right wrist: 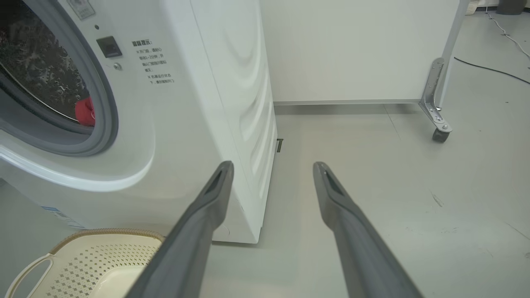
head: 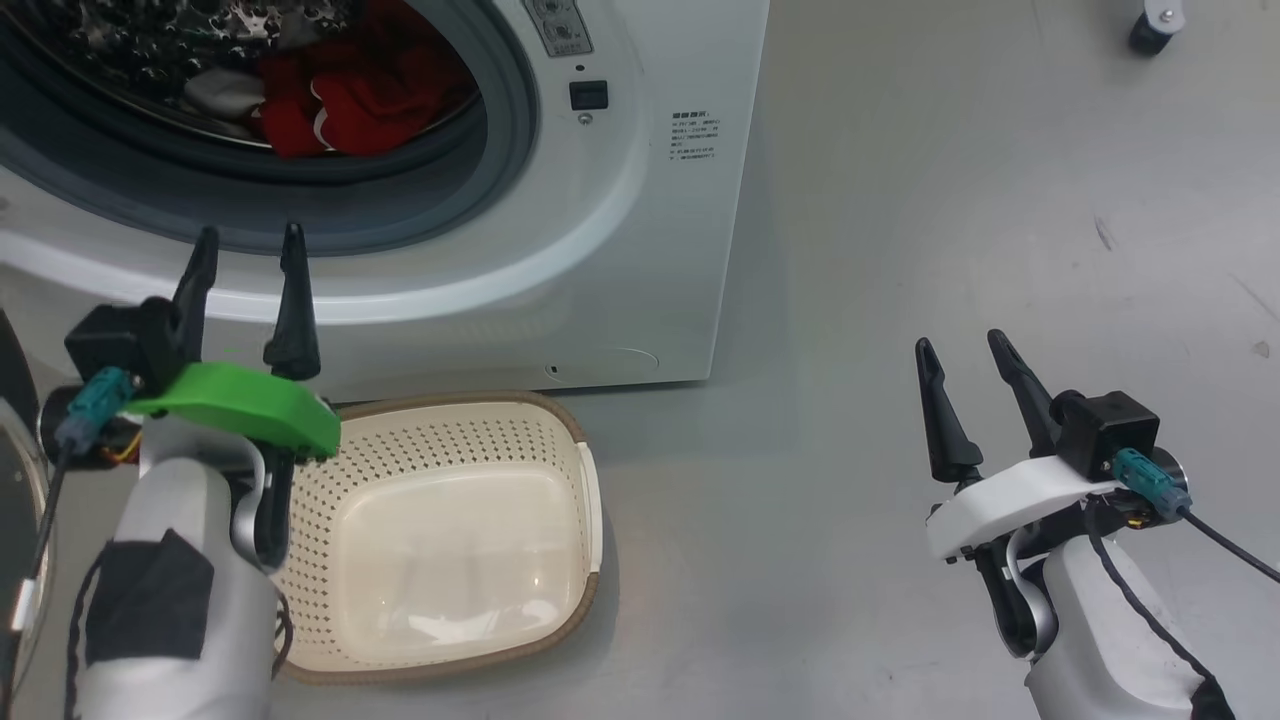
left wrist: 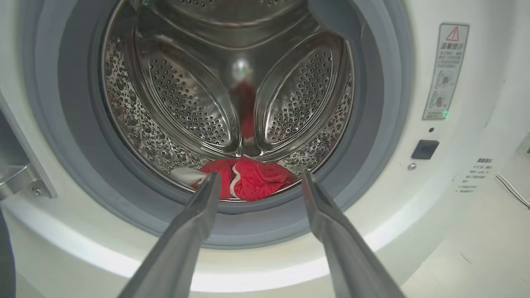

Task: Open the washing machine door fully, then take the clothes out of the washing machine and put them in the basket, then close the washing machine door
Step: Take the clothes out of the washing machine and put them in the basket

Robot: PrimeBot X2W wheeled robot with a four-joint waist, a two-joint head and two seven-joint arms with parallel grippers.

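Red fabric, the clothes [head: 350,100], is seen in the head view lying low in the steel drum, inside the grey-rimmed mouth of the washing machine [head: 620,250]. The mouth is uncovered, and a dark curved sliver of the washing machine door [head: 10,365] is caught at the left edge, swung aside. The basket [head: 585,470] is set on the grey floor [head: 900,250] just in front of the machine, below the mouth. The left gripper [head: 250,233] is raised before the lower rim of the mouth, above the basket's left end. Its fingers are spread and nothing is gripped. The right gripper [head: 958,340] is held well to the right over the floor, likewise parted and gripping nothing.

From the left wrist view, the clothes are framed between the two spread fingers, apart from both. They are bunched at the drum's front lip, with white trim showing and a pale piece beside them. A warning label [left wrist: 446,70] and a small black square are seen on the white front panel at the right.

From the right wrist view, the parted fingers are pointed along the machine's right side toward the floor. A patch of red is glimpsed inside the mouth. A corner of the basket, with one white handle, is seen at the lower left. A caster [right wrist: 439,134] under a metal leg is seen at the right.
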